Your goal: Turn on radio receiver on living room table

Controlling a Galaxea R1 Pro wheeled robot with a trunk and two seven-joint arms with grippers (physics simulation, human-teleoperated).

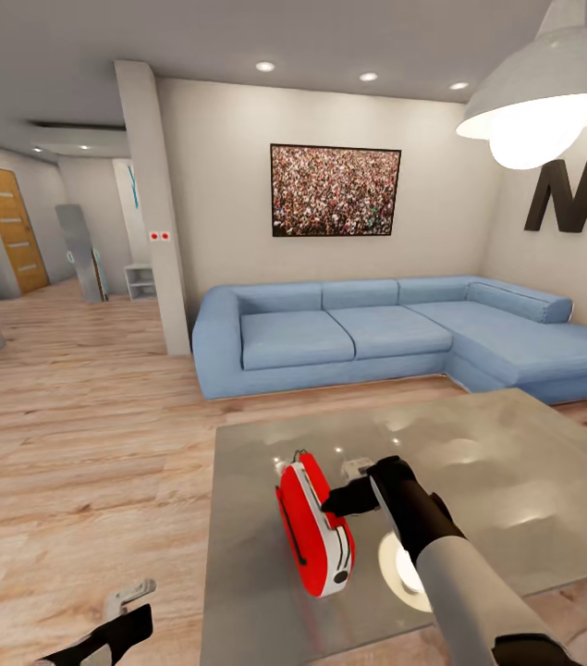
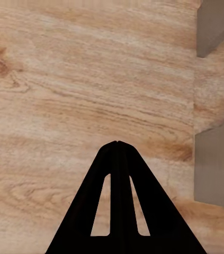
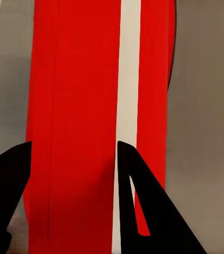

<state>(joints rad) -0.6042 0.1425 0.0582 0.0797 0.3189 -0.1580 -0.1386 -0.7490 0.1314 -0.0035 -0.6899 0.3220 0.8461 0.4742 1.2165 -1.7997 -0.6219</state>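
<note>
The radio receiver [image 1: 316,532] stands upright on the glossy grey table [image 1: 515,462], near its front left part: a red body with a white face that has dark slits and a knob. My right gripper [image 1: 335,502] reaches it from the right, with its black fingers against the upper edge. In the right wrist view the open gripper [image 3: 74,143] has one finger at the left edge of the red body and the other over its white stripe. My left gripper [image 2: 117,142] is shut and empty over the wood floor, low beside the table's left edge [image 1: 131,601].
A blue L-shaped sofa [image 1: 376,333] lines the wall behind the table, under the crowd picture [image 1: 335,190]. A grey pendant lamp [image 1: 543,92] hangs at the upper right by the black N [image 1: 566,192]. A pillar [image 1: 154,203] and a hallway lie to the left. Grey table legs [image 2: 215,164] stand near my left gripper.
</note>
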